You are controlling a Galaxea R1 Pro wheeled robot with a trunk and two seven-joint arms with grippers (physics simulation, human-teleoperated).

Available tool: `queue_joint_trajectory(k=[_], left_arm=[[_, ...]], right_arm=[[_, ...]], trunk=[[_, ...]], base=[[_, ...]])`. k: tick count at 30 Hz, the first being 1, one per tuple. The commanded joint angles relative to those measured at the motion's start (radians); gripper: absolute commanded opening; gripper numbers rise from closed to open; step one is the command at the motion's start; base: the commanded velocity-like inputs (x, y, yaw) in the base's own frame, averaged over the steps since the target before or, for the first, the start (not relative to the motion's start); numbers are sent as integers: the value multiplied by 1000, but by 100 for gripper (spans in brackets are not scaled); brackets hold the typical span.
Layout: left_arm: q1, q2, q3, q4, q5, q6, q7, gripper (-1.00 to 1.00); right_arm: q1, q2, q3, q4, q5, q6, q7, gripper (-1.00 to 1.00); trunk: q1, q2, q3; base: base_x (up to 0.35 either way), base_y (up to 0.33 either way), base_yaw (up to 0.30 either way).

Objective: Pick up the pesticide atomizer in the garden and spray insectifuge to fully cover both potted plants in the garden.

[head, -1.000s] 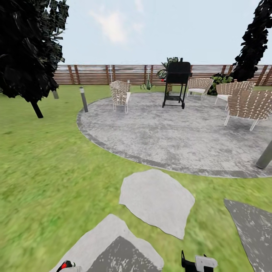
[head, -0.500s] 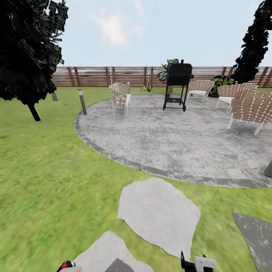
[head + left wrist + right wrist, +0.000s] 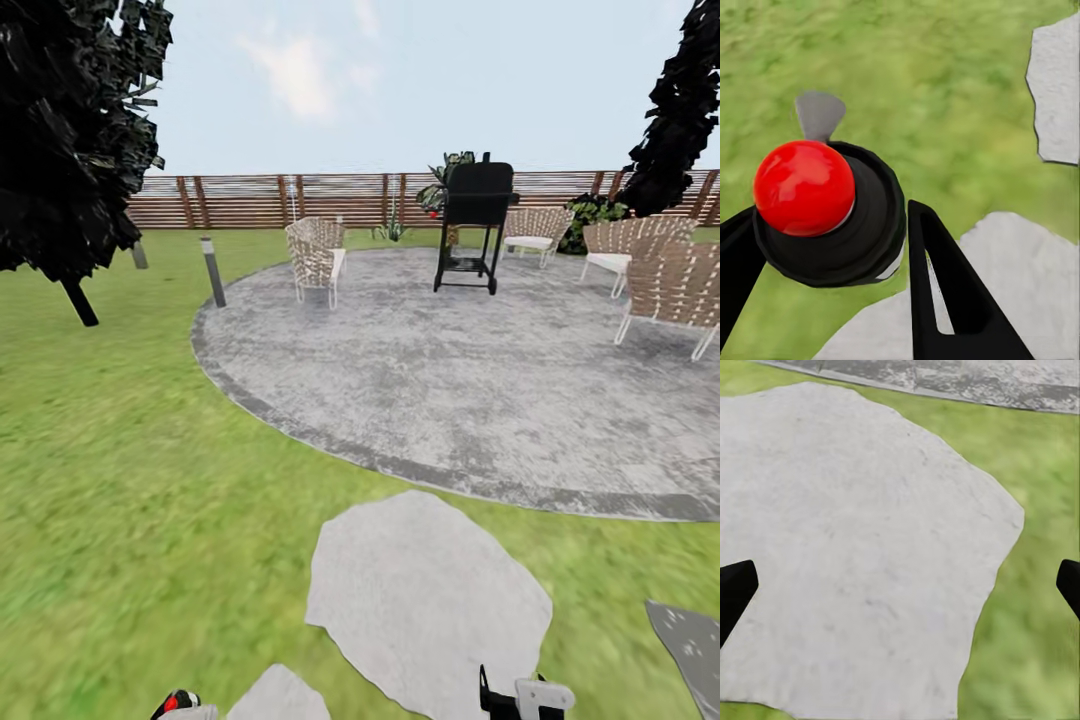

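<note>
Pesticide atomizer (image 3: 825, 214) sits clamped between the two black fingers of the left gripper (image 3: 832, 262) in the left wrist view, its black sprayer head topped by a glossy red cap and a thin grey trigger jutting out over the lawn; a sliver of the white body shows beneath the head. In the head view the same red cap peeks up at the bottom left edge of the frame, the bottle evidently carried low and upright so that it is ready for spraying.

The right gripper (image 3: 900, 585) is spread wide with nothing between its fingers, their black tips showing at the two side edges of the right wrist view above a pale stepping stone (image 3: 425, 595) set in the grass; a free hand suits a robot that appears to be in transit.

Ahead, in the middle of the head view, lies the round grey patio (image 3: 450, 370), ringed by woven chairs (image 3: 317, 255) with a black grill (image 3: 475, 225) at the upper centre and a wooden slat fence (image 3: 260, 200) behind. A small spiky green plant (image 3: 390, 230) stands at the patio's far rim, too small to tell whether it is one of the potted plants. Spraying, by this reading, has not yet begun.
</note>
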Motion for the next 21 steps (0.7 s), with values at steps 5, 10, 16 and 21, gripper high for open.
queue_joint_trajectory(k=[5,10,16,21], left_arm=[[-1,-1,-7,0,10,-3,1,-100],[-1,-1,-7,1,11,-3,1,-100],[-1,-1,-7,1,10,-3,1,-100],[-1,-1,-7,1,9,-3,1,-100]], right_arm=[[-1,0,0,1,2,-2,-4,100],[-1,0,0,1,2,-2,-4,100],[-1,1,0,1,2,-2,-4,100],[-1,2,0,2,2,-2,-4,100]], trunk=[[0,0,-1],[0,0,-1],[0,0,-1],[0,0,-1]], base=[[340,0,0],[340,0,0],[340,0,0],[340,0,0]])
